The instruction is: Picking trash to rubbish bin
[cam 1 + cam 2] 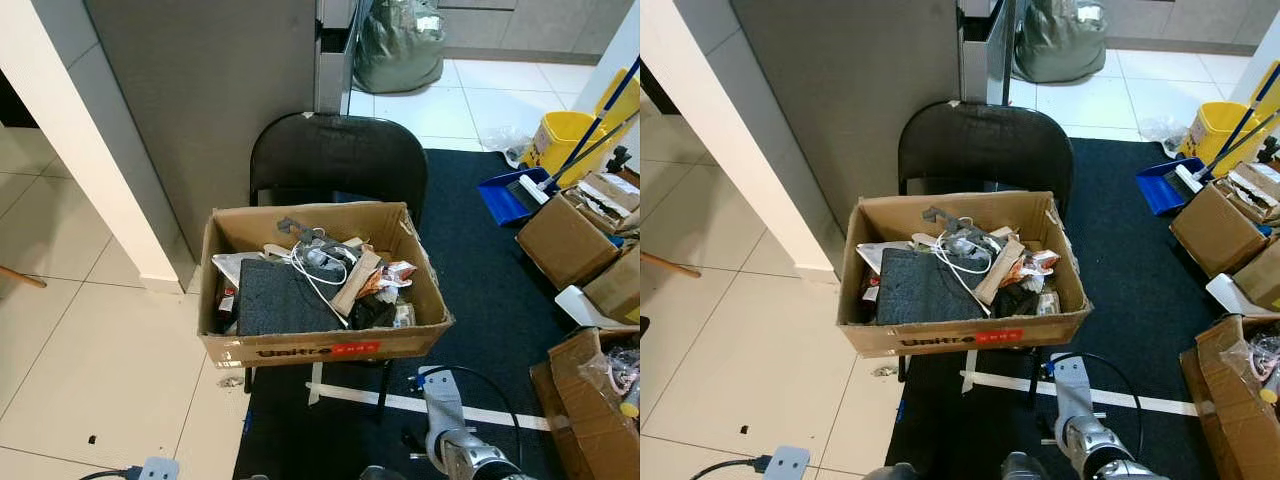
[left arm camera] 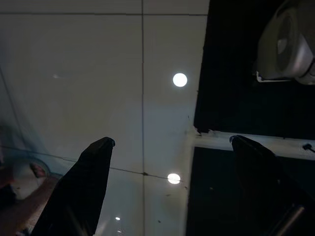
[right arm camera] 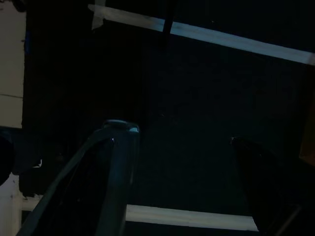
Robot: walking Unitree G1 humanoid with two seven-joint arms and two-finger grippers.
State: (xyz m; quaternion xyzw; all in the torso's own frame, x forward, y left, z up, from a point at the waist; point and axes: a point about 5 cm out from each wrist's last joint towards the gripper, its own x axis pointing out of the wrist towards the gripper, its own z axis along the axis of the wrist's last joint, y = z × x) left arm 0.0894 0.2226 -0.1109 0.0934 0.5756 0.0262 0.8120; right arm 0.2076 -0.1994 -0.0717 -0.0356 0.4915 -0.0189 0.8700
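Note:
A cardboard box (image 1: 320,350) full of trash rests on the seat of a black folding chair (image 1: 338,155). Inside lie a dark grey foam slab (image 1: 285,300), a white cable (image 1: 318,265) and a red-and-white wrapper (image 1: 395,272). A small scrap (image 1: 230,381) lies on the tile by the chair's front leg. My left gripper (image 2: 170,142) hangs open over the seam of tile and dark carpet, holding nothing. My right gripper (image 3: 179,132) is open above dark carpet with white tape strips. My right arm (image 1: 455,435) shows low in front of the chair.
A white pillar (image 1: 90,150) and grey wall stand to the left. On the right are cardboard boxes (image 1: 565,240), a blue dustpan (image 1: 505,195) and a yellow mop bucket (image 1: 565,135). A green bag (image 1: 400,45) sits behind. Part of my left arm shows at the lower left.

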